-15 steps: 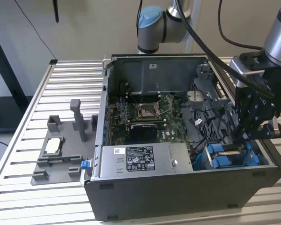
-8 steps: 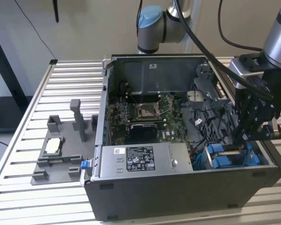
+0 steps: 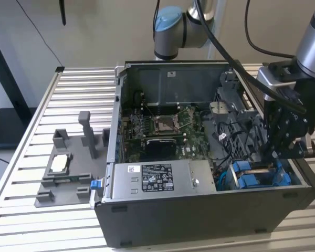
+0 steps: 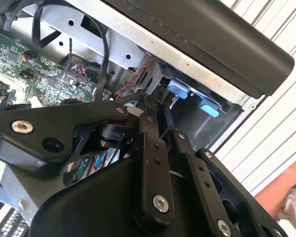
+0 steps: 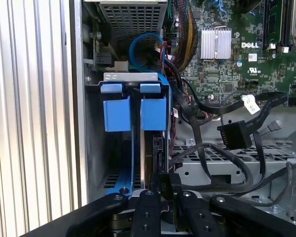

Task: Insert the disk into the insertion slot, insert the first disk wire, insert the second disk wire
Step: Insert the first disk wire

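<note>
The disk (image 5: 156, 150) stands on edge in the insertion slot (image 5: 130, 77), a grey metal bay with two blue tabs (image 5: 117, 111) at its mouth. A blue carrier rail (image 5: 135, 163) runs along the disk's side. My gripper (image 5: 164, 181) is shut on a black wire connector beside the disk. In the exterior view my gripper (image 3: 274, 157) reaches down into the case's front right corner, just above the blue-tabbed slot (image 3: 257, 176). A loose black wire connector (image 5: 232, 134) hangs beside the slot, and a blue wire (image 5: 140, 42) loops beyond it. The second wrist view has the gripper (image 4: 152, 112) close to the blue tabs (image 4: 178, 91).
The open grey computer case (image 3: 199, 215) lies on a slatted metal table (image 3: 79, 89). Inside are the green board (image 3: 168, 128) and a long grey power-supply box (image 3: 152, 178). A grey fixture (image 3: 68, 168) stands at the exterior view's left. Black cables (image 5: 202, 163) crowd the space beside the slot.
</note>
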Available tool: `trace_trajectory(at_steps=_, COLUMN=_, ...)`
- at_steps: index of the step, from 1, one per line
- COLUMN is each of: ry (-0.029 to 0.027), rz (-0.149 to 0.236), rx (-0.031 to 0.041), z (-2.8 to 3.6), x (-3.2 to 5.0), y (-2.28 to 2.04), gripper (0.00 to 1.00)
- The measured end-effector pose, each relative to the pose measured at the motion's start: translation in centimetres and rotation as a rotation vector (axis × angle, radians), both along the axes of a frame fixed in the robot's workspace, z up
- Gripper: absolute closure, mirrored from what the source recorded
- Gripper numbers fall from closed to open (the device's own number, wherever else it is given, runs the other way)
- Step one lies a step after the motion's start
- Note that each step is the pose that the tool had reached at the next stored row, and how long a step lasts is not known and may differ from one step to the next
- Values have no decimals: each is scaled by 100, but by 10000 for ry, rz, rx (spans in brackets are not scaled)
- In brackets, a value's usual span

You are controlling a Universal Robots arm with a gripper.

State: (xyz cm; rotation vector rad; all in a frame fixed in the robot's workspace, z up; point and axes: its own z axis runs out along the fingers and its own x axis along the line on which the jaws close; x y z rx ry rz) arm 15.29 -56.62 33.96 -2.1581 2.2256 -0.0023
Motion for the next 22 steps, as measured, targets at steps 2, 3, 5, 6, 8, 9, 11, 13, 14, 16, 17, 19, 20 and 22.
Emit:
trace_trajectory(at_steps=2, ry=1, rz=-15, rx=-2, z=0, x=0, y=-4, gripper=81)
trace_trajectory(at_steps=3, ry=1, rz=-19, rx=-4, z=-1, x=0, y=-4, gripper=81)
trace_trajectory(at_steps=5, ry=2, rz=-26, rx=-4, z=-14, x=0, y=-4, gripper=81)
trace_trajectory(at_steps=6, ry=2, rz=-29, rx=-3, z=-25, x=0, y=-4, gripper=81)
trace_trajectory(at_steps=8, ry=4, rz=-34, rx=-7, z=-49, x=0, y=-4, gripper=81)
trace_trajectory(at_steps=9, ry=5, rz=-36, rx=-12, z=-60, x=0, y=-5, gripper=81)
trace_trajectory(at_steps=11, ry=6, rz=-35, rx=-15, z=-84, x=1, y=-5, gripper=81)
trace_trajectory(at_steps=13, ry=7, rz=-35, rx=-2, z=-94, x=1, y=-4, gripper=81)
trace_trajectory(at_steps=14, ry=8, rz=-35, rx=-2, z=-94, x=1, y=-4, gripper=81)
trace_trajectory(at_steps=16, ry=7, rz=-35, rx=-2, z=-94, x=1, y=-4, gripper=81)
trace_trajectory(at_steps=17, ry=8, rz=-35, rx=-1, z=-95, x=1, y=-4, gripper=81)
trace_trajectory(at_steps=19, ry=9, rz=-35, rx=8, z=-98, x=1, y=-4, gripper=80)
trace_trajectory(at_steps=20, ry=7, rz=-35, rx=16, z=-102, x=1, y=-3, gripper=80)
trace_trajectory(at_steps=22, ry=7, rz=-35, rx=6, z=-96, x=1, y=-4, gripper=73)
